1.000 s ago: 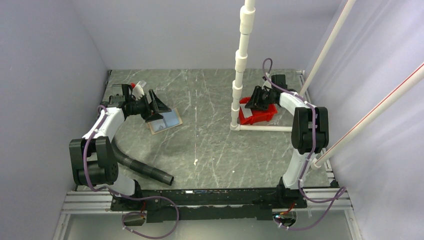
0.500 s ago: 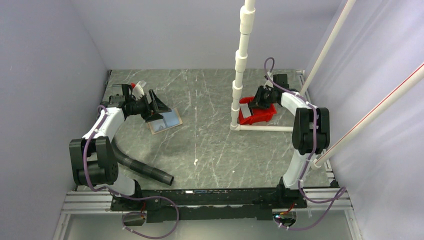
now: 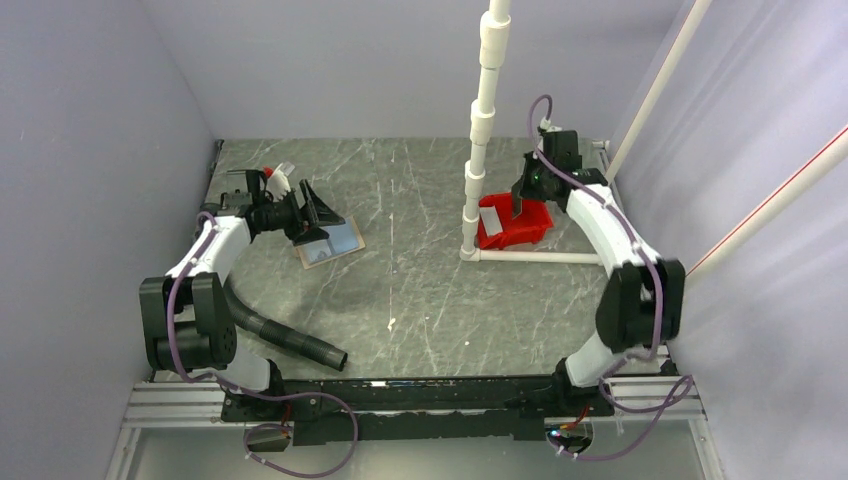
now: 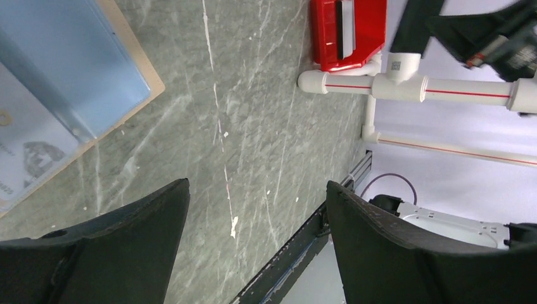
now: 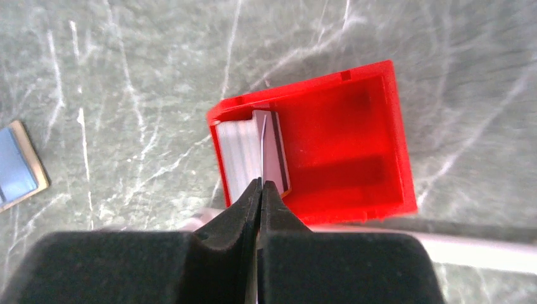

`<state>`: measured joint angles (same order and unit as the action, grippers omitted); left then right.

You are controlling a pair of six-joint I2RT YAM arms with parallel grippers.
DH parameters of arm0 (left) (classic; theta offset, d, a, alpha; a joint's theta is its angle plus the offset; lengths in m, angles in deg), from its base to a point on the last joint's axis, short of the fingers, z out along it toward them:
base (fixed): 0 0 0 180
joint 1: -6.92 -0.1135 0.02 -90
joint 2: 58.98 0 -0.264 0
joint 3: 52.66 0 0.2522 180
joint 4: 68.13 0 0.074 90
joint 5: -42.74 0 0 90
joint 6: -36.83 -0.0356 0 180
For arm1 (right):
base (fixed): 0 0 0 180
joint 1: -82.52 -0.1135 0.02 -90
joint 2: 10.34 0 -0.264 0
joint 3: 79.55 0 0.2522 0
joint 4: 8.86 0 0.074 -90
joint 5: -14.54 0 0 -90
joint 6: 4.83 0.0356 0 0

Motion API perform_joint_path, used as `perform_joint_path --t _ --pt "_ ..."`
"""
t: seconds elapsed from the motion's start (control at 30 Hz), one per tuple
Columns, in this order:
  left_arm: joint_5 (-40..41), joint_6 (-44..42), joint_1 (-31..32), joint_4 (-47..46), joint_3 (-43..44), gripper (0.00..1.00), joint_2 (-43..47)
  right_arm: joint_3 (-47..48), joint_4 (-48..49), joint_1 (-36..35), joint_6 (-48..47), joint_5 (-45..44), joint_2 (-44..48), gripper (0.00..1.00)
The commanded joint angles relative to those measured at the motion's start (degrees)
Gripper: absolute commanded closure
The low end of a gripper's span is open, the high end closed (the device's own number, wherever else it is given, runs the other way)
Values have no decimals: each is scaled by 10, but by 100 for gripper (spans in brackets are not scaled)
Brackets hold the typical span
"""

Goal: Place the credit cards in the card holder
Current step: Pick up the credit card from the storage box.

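The right gripper (image 5: 260, 185) pinches an edge-on credit card (image 5: 261, 147) above the red tray (image 5: 345, 126); the left gripper (image 4: 256, 190) gapes beside the card holder (image 4: 69, 69).

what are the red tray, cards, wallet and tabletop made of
Red tray: moulded plastic, judging by its glossy, uniform walls. Credit cards: thin pale plastic, likely. Card holder: matte tan leather or faux leather with bluish-grey lining; cannot tell which. Table: grey stone-look surface with white veins, possibly laminate.
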<state>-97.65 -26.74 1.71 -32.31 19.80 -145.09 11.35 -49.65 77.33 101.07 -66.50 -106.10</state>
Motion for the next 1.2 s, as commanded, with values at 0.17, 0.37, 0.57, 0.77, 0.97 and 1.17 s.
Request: perform_joint_path --t 0.17,0.37,0.57,0.77,0.97,1.17 --pt "-126 57 102 -126 -30 16 13 -123 -157 -164 45 -87 303 100" --pt "-228 280 202 -518 -123 15 49 -363 134 -212 135 255 534 100" --pt "-196 355 293 -670 -138 15 65 -376 292 -217 197 393 499 100" --pt "-187 308 347 -611 -118 24 68 -363 363 -220 228 446 465 100" --pt "-184 317 355 -630 -120 60 84 -362 393 -229 244 440 442 100" --pt "-147 255 352 -533 -108 100 118 -363 369 -240 243 386 436 72"
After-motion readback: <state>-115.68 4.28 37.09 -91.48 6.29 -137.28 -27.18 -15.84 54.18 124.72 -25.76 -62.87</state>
